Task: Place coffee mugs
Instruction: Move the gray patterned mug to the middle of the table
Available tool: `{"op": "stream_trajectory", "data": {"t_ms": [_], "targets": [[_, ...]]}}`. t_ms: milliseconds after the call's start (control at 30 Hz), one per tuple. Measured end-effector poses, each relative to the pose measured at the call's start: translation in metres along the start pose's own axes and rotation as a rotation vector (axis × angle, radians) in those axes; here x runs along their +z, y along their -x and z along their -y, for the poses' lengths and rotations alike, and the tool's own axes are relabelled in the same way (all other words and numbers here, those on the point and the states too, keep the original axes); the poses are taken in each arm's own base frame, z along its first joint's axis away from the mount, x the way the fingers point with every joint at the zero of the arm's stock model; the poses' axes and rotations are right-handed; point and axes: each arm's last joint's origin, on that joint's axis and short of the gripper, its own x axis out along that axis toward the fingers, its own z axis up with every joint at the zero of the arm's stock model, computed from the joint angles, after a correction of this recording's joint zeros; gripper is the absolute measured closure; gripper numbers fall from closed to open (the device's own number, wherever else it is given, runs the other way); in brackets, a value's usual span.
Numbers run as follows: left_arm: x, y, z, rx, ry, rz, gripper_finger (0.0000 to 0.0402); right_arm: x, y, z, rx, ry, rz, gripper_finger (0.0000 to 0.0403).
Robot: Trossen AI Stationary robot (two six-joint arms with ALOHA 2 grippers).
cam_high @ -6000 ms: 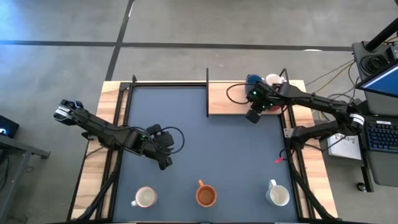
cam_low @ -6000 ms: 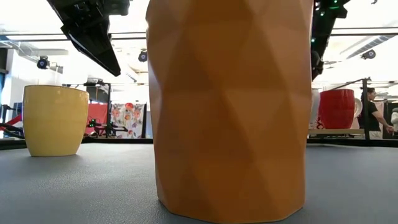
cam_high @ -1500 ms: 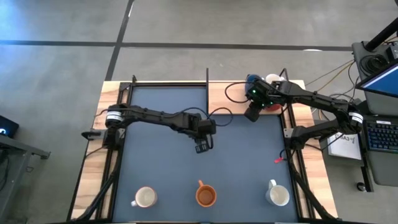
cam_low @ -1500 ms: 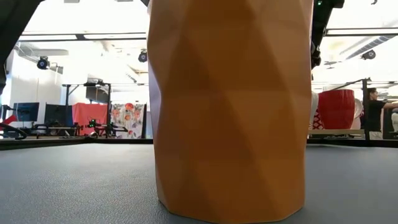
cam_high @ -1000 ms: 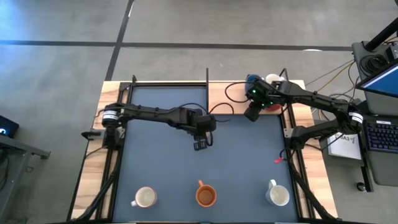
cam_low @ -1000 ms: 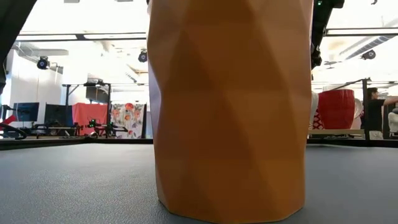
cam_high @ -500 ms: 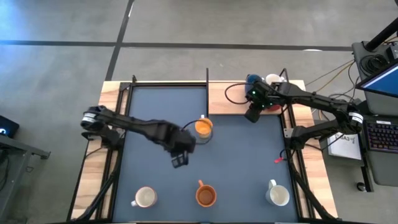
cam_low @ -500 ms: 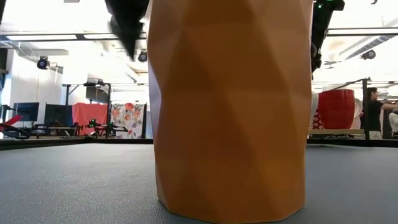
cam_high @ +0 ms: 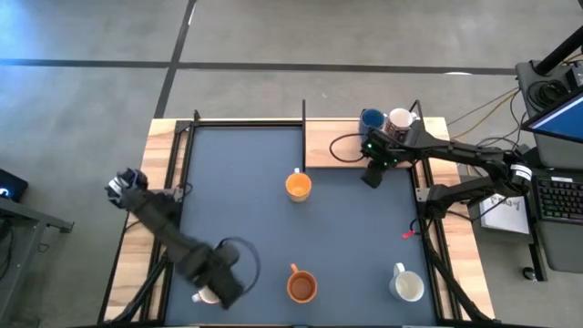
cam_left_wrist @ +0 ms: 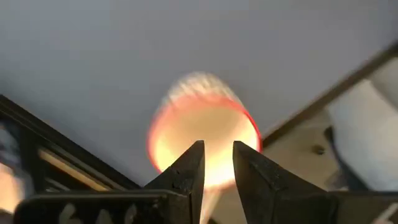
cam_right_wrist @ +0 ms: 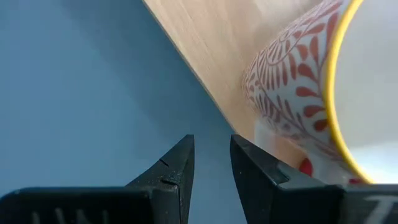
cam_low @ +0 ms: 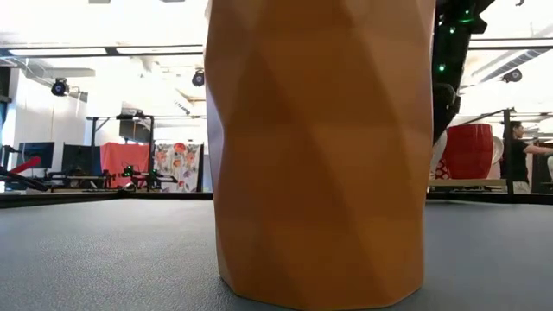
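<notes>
Fingers of the left gripper (cam_left_wrist: pixel 216 163) stand nearly pressed together with only a thin slit between them and nothing held, pointing over the rim of a cream mug (cam_left_wrist: pixel 202 134) that shows blurred just beyond the tips. In the high view that left gripper (cam_high: pixel 221 288) sits at the lower left of the frame, over the mug at the near left edge of the tabletop (cam_high: pixel 237 182), and its dark arm runs up and left to its base on the wooden side rail. The right gripper (cam_right_wrist: pixel 210 155) is likewise narrowed to a small gap and holds nothing; it hangs over the seam between the blue mat and a wooden board (cam_right_wrist: pixel 211 56), just beside a white mug with a red leaf pattern and a yellow rim (cam_right_wrist: pixel 298 106). From above, the right gripper (cam_high: pixel 372 173) lies at the upper right, its arm reaching in from the right edge, near a blue mug (cam_high: pixel 371 119) and a patterned mug (cam_high: pixel 398 120) on the board. A yellow-orange mug (cam_high: pixel 297 187) stands alone on the mat near the upper middle. An orange-brown mug (cam_high: pixel 301 286) stands at the bottom centre and fills the low view (cam_low: pixel 320 147), and a white mug (cam_high: pixel 408 287) stands at the lower right. A red mug (cam_low: pixel 471 151) shows at the right of the low view.
</notes>
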Motion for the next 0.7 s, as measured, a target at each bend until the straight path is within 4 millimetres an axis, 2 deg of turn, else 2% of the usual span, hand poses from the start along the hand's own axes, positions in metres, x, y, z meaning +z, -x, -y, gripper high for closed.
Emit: {"op": "stream_trajectory", "data": {"t_ms": [100,233,400,700], "targets": [[-0.023,-0.006,0.007,-0.053,0.066,0.048,0.0335,-0.001,-0.003,0.0,0.0,-0.01,0.001,0.031],[-0.039,-0.018,0.016,-0.097,0.088,0.107,0.0335,-0.002,-0.005,0.0,0.0,-0.035,0.003,0.031],[-0.04,-0.036,0.023,-0.052,0.064,0.116,0.0335,-0.002,-0.005,-0.001,0.024,-0.057,0.001,0.031],[-0.038,-0.056,0.028,-0.001,0.03,0.131,0.0335,-0.001,-0.005,-0.002,0.05,-0.058,0.001,0.031]]}}
